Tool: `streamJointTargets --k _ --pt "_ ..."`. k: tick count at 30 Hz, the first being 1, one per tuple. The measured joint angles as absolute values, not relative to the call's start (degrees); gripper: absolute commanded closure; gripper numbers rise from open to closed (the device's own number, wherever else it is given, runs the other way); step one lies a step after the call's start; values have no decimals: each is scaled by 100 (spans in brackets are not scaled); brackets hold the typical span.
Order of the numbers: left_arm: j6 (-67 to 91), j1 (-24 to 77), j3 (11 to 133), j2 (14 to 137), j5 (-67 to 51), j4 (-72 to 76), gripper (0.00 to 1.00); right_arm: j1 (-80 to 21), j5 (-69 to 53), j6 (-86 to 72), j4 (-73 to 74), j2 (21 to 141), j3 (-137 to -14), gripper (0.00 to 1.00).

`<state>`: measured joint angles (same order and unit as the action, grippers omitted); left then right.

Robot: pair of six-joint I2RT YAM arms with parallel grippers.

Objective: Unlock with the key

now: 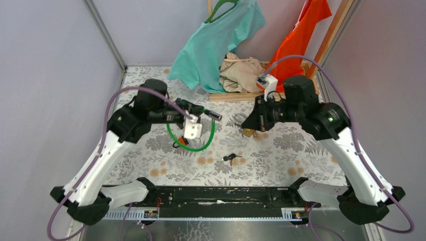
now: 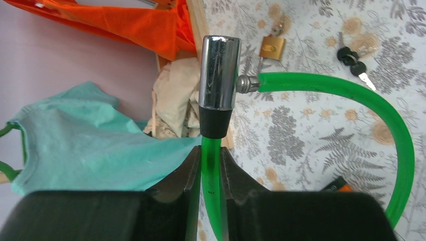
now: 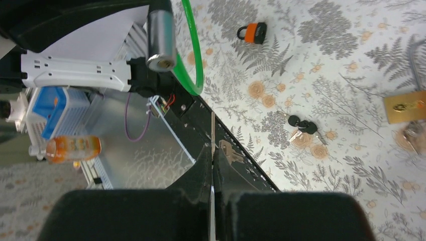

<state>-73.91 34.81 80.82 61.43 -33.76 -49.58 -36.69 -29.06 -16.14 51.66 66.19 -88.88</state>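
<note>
A green cable lock [image 2: 351, 90] with a chrome cylinder [image 2: 219, 70] is held up above the floral table. My left gripper [image 2: 211, 156] is shut on the green cable just below the cylinder. In the top view the cylinder [image 1: 213, 115] points right, toward my right gripper [image 1: 250, 123]. The right gripper [image 3: 213, 153] is shut on a thin key [image 3: 213, 131], seen edge-on, with a second key [image 3: 229, 151] hanging beside it. The key's tip is apart from the cylinder's keyhole end [image 3: 162, 61], which faces it at the upper left.
A brass padlock [image 3: 404, 106], a black-headed key bunch [image 1: 231, 158] and an orange padlock [image 3: 252, 32] lie on the table. A teal shirt [image 1: 216, 40], orange cloth [image 1: 301, 35] and beige cloth [image 1: 241, 73] hang or lie on a wooden frame at the back.
</note>
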Motion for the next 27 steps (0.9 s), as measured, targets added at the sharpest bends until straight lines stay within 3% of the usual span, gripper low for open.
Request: streamJointTargets --k 7,27 --pt "-7470 3481 7277 5612 -3234 -4982 100 -3752 -3642 -1413 4598 6650 -8711 100" --pt "-6796 3481 7207 5518 -3354 -4827 100 -3909 -4368 -1262 3610 6547 -8007 100"
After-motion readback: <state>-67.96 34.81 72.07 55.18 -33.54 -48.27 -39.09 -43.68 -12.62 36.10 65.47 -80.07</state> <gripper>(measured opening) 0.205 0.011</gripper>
